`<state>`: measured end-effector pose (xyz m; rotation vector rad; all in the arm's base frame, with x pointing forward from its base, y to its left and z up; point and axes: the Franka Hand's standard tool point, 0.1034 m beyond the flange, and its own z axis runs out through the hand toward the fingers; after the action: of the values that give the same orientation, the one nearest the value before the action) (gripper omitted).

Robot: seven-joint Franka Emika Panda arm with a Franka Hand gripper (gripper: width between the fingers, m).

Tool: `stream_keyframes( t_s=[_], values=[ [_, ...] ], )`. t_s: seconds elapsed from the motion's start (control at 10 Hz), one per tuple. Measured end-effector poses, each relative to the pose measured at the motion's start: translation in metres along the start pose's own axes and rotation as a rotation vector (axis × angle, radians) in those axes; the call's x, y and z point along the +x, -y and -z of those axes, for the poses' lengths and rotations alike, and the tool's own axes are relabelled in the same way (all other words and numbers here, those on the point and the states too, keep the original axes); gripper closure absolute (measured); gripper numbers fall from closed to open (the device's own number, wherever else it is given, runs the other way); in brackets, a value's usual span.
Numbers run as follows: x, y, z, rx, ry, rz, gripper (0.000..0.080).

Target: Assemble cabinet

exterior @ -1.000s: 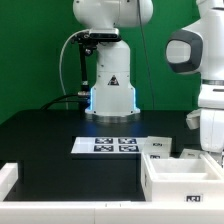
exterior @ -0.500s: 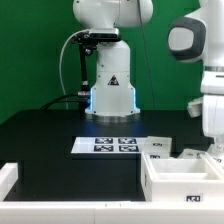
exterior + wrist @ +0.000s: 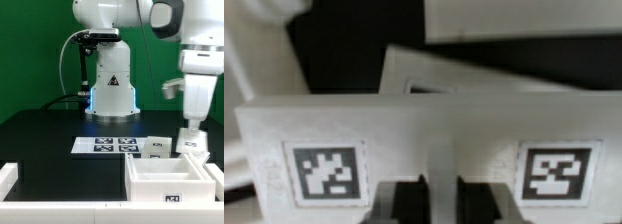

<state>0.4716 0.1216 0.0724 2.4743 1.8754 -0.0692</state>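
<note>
Gripper (image 3: pixel 190 132) hangs tips-down at the far wall of the cabinet (image 3: pixel 150 184), toward that wall's end on the ext view's right. In wrist view the gripper (image 3: pixel 425 202) shows two dark fingers (image 3: pixel 393 205) v. close together w/ only a thin pale sliver between, clamped on a small tagged panel. Held panel fills the wrist view w/ two tags right at the tips. Cabinet sits on the black table (image 3: pixel 40 140) at front-right of ext view, open side up, long axis across that view. It lies below the tips and toward the ext camera; touching or just short, can't tell. Judgement: next move carries the held panel toward ext view's left. Just behind the cabinet is one small tagged panel (image 3: pixel 155 147); second panel (image 3: pixel 197 146) is the held one. Marker board (image 3: pixel 105 145) is further to ext view's left.
</note>
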Motion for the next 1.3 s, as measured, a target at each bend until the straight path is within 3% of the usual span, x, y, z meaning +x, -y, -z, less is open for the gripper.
stream_keyframes(
  t_s=[0.4,0.6,0.8,1.0,1.3],
  values=[
    [-0.003,0.002,-0.002,0.009,0.006,0.014,0.0737],
    [-0.022,0.006,-0.003,0.031,0.021,0.081,0.0737],
    [-0.035,-0.002,-0.006,0.037,0.021,0.109,0.0737],
    [-0.034,-0.007,-0.01,0.041,0.02,0.12,0.0737],
    [-0.038,-0.011,-0.007,0.07,0.042,0.124,0.0737]
  ],
)
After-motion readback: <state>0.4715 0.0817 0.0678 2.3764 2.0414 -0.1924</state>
